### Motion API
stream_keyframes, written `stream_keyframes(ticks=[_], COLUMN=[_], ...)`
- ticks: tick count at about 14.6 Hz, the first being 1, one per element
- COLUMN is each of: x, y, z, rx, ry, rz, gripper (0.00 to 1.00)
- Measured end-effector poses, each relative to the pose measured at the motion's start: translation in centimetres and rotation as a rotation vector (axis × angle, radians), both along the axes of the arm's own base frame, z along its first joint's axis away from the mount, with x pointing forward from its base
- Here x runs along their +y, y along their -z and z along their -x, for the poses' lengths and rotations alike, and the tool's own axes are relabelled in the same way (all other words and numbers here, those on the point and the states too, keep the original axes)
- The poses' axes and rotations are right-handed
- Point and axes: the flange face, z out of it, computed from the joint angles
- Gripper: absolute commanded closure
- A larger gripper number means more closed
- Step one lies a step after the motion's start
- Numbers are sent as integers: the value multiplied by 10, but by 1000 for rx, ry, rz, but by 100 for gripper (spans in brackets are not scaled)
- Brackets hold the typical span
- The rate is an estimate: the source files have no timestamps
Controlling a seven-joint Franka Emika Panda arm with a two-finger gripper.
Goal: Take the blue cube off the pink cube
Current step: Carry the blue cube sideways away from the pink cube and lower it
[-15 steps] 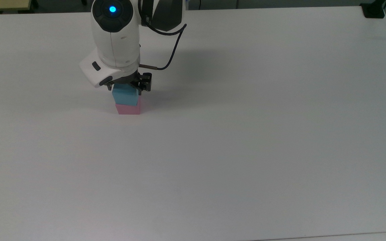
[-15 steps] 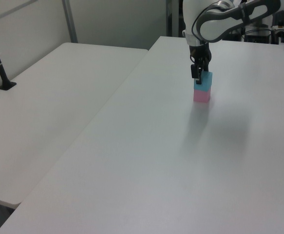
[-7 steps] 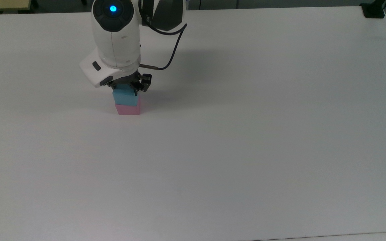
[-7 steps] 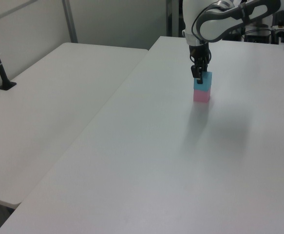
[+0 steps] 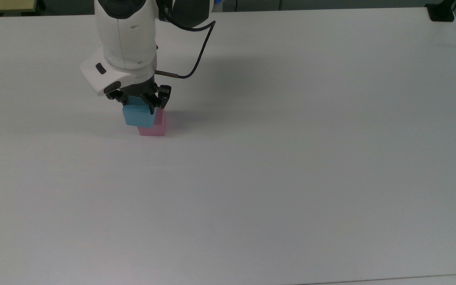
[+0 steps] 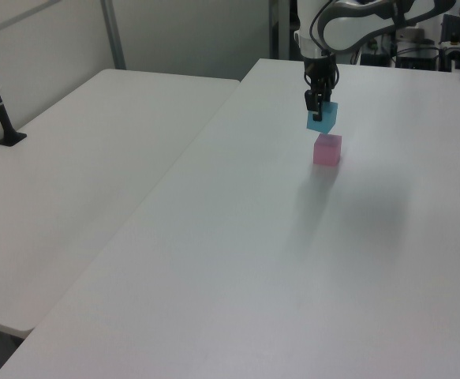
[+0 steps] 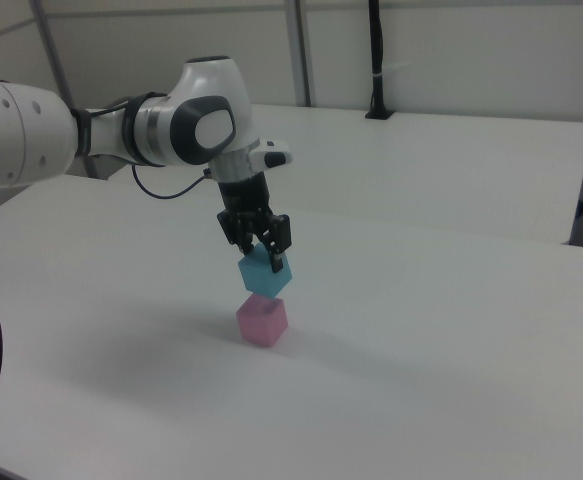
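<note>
Small light-blue cube, the blue cube [image 5: 137, 115] [image 6: 322, 117] [image 7: 264, 273], matte and sharp-edged, lifted clear of the pink one with a visible gap between them in the left view. Tilted slightly, one corner lowest, apparently hanging a little off to one side rather than squarely above. Matching pink cube, the pink cube [image 5: 155, 125] [image 6: 327, 149] [image 7: 262, 320], about the same size, sitting flat and upright on the white table [image 5: 291, 158] just below.
</note>
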Motion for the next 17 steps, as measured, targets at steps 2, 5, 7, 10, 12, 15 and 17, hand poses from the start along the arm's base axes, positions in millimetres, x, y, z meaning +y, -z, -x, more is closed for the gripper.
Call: stream_keyframes(ticks=[2,5,7,10,12,15,17], x=[-5,-30,-63,-112,-132,-145,-151], y=[-4,-12,-2,26,46,69,83], z=[-2,-12,-24,-40,-47,-61,-71], rx=[-18,-93,-152,-231,-277,-346,-366], ry=[6,29,12,17,7,-5,-28], rz=[2,11,29,62,81,108,136], gripper=[55,55,55,54,54,52,47])
